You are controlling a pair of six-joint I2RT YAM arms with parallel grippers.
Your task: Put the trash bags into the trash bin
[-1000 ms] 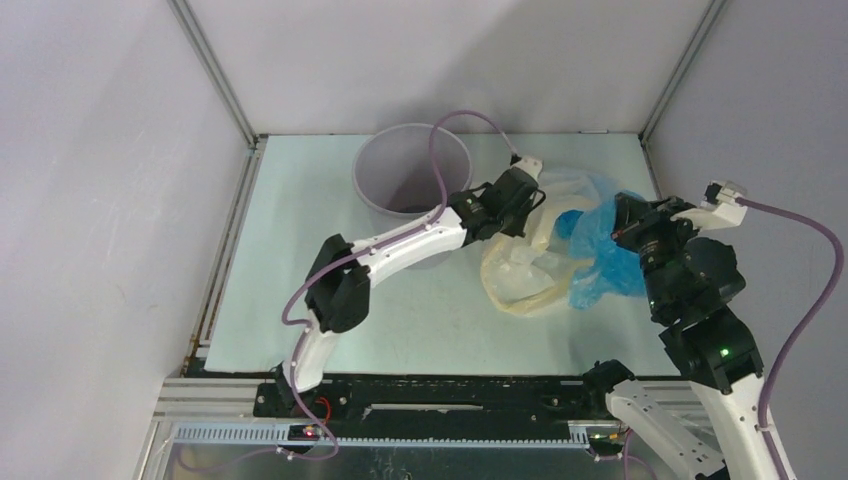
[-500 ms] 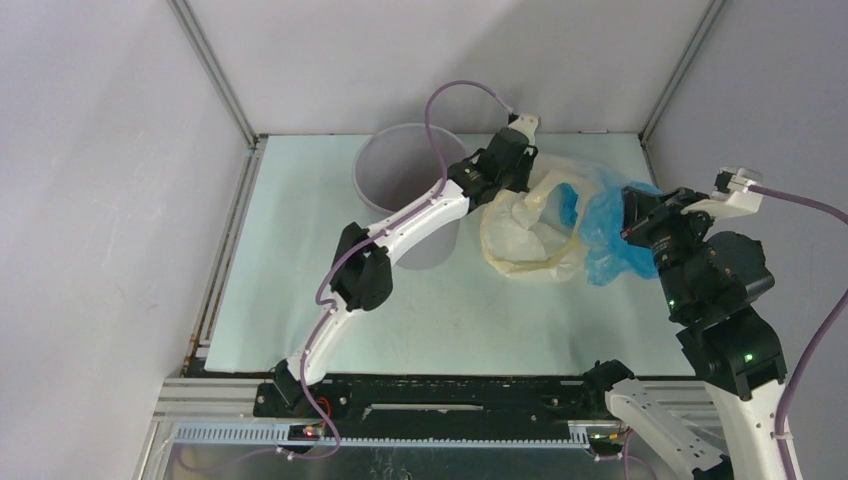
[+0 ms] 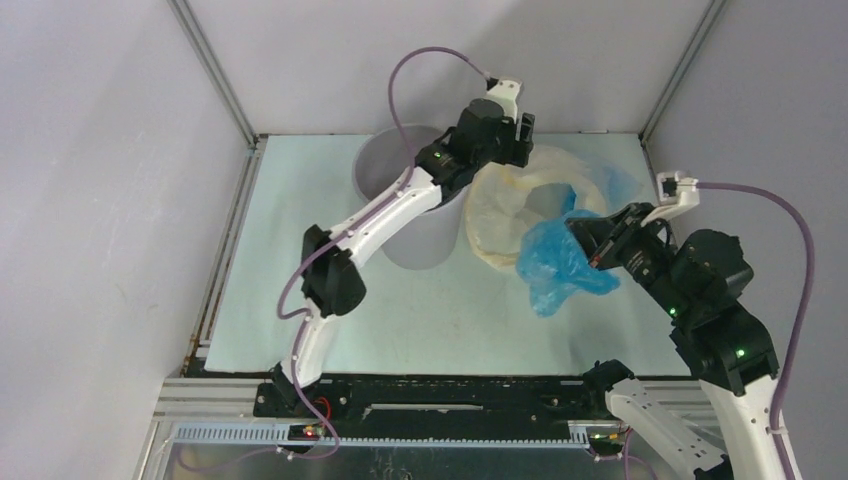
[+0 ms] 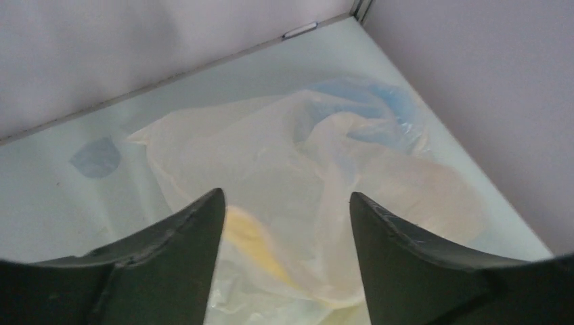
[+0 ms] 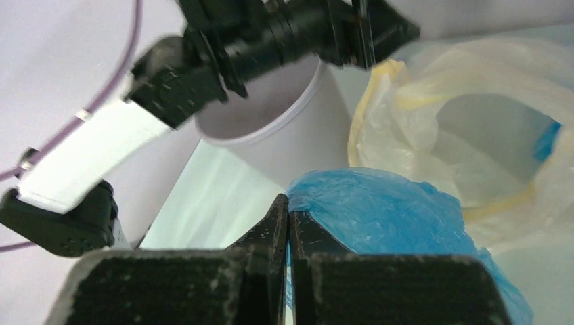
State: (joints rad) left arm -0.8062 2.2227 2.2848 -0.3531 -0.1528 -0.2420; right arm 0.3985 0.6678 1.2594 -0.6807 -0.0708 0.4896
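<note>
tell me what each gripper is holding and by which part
The right gripper is shut on the crinkly bright blue plastic film bag, pinching a bunched fold at one end. The left gripper is open and holds nothing.

Pale mint-green flat table mat (image 3: 300, 200) covers the floor. Plain grey enclosure walls (image 3: 100, 150) stand on the mat's left, far and right sides. Silver aluminium frame struts (image 3: 215, 75) rise from the mat's far corners. Black mounting rail (image 3: 450, 395) runs along the mat's near edge, with a shiny metal tray (image 3: 450, 455) just beyond the rail.
</note>
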